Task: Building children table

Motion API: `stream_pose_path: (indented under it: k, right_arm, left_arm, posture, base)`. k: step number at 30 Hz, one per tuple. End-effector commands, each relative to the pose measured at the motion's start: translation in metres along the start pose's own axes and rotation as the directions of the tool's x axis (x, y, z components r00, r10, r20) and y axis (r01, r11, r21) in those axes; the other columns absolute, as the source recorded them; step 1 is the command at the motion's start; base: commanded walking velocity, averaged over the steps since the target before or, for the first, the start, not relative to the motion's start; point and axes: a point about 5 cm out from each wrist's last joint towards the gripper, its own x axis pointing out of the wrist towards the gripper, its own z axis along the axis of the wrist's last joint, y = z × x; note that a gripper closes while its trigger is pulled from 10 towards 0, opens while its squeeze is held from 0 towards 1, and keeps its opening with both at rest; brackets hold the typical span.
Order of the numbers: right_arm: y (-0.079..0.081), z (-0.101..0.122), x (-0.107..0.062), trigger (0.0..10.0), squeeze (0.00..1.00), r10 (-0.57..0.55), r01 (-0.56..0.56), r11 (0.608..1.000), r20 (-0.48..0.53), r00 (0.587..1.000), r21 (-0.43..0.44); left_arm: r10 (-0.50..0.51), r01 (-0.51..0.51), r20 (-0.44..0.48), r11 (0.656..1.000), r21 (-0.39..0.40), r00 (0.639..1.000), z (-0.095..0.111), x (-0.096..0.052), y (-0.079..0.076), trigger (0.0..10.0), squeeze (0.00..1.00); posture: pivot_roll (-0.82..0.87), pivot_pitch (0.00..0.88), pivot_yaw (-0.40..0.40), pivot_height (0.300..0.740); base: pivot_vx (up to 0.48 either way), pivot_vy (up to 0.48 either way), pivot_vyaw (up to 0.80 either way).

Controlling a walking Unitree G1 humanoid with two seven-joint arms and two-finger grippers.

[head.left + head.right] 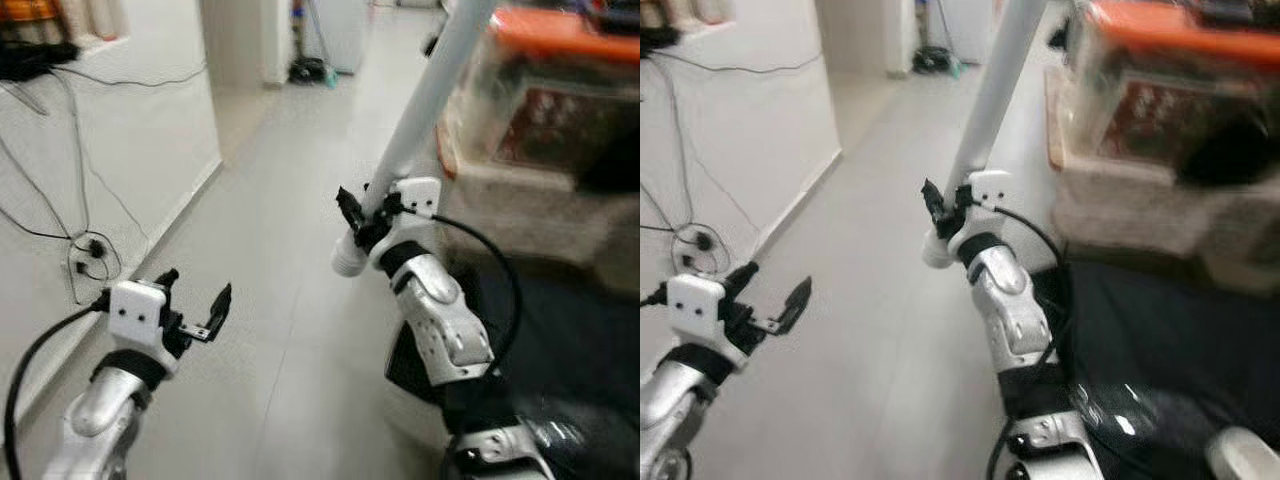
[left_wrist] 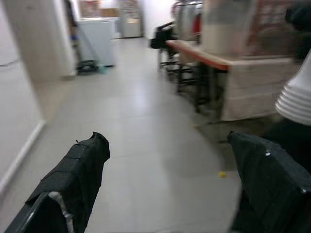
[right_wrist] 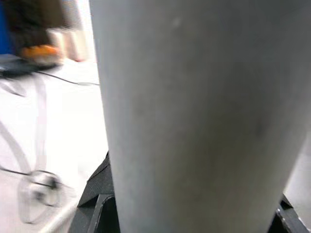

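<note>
A pale tiled floor (image 1: 290, 200) runs down a hallway between a white wall (image 1: 130, 150) on the robot's left, with dark cables (image 1: 85, 250) trailing to its foot, and blurred storage on the right: a clear bin with an orange lid (image 1: 560, 35) resting on a wooden table (image 2: 204, 56). Farther back stands a white cabinet (image 2: 97, 39).

The right gripper (image 1: 362, 215) is clamped around a long white table leg (image 1: 430, 95), gripping it close to its lower, ribbed end (image 1: 348, 262). The leg leans up and away to the right, its upper part running out past the top of the head views. Holding it low and tilted like this probably keeps the long end clear of the floor and the robot's own body while it is carried; in the right wrist view the tube (image 3: 194, 116) sits right against the camera between the black fingers.

The left gripper (image 1: 195, 305) hangs lower on the left, well apart from the leg, its two fingers (image 2: 77, 174) spread wide with nothing between them, seemingly kept free to steady or receive the leg later.

No tabletop can be made out, so the task looks to be at a carrying stage, with the leg on its way to wherever assembly happens
</note>
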Motion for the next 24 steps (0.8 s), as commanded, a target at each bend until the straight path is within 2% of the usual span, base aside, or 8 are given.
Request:
stream_pose_path:
  k: [1, 13, 24]
  right_arm:
    - [-0.0002, 0.0081, -0.0002, 10.0, 0.0, -0.004, 0.004, 1.0, 0.029, 1.0, -0.018]
    - [0.002, 0.0093, 0.0013, 10.0, 0.0, 0.0, 0.001, 1.0, 0.022, 1.0, -0.02]
    - [-0.0033, 0.0117, -0.0008, 10.0, 0.0, -0.024, 0.024, 1.0, 0.025, 0.999, -0.02]
  left_arm:
    - [-0.003, 0.003, -0.009, 1.0, -0.012, 1.0, -0.0014, -0.001, -0.0031, 10.0, 0.0]
    - [-0.008, 0.008, 0.0, 1.0, -0.018, 1.0, -0.0003, 0.0017, -0.0072, 10.0, 0.0]
    - [-0.024, 0.024, 0.0, 0.999, -0.022, 1.0, 0.0001, 0.0037, -0.0094, 10.0, 0.0]
  posture:
    - [0.04, 0.0, -0.065, 0.74]
    - [0.04, 0.0, -0.076, 0.74]
    - [0.04, 0.0, -0.067, 0.74]
  base:
    - [-0.435, 0.0, 0.0]
    - [-0.444, 0.0, 0.0]
    - [-0.446, 0.0, 0.0]
